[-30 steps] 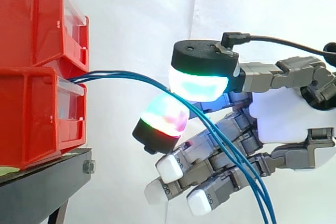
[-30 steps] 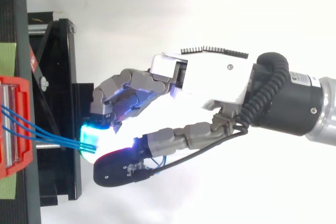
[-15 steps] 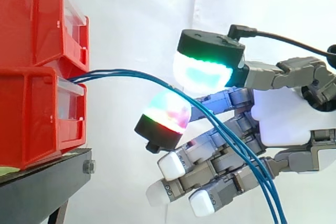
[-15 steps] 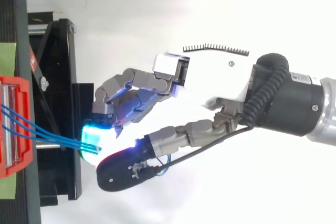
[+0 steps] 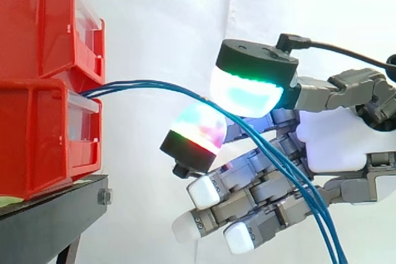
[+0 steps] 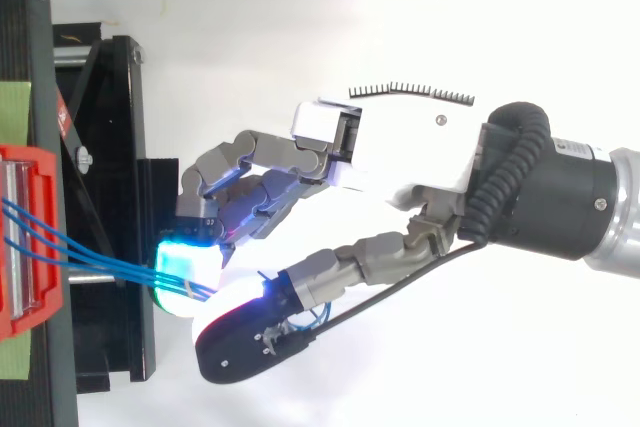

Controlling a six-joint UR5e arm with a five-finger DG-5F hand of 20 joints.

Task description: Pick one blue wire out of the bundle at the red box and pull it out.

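At the left we see two red bins (image 5: 43,91) stacked on a black stand (image 5: 52,211). The blue wires (image 5: 154,83) come out at the front where the upper bin meets the lower one. They arch to the right and drop across the hand (image 5: 346,146) toward the lower right edge. The hand hangs apart from the bins, before the white curtain (image 5: 161,17). From above, the wires run together from the bin to the hand. We cannot tell whether the hand grips any wire.
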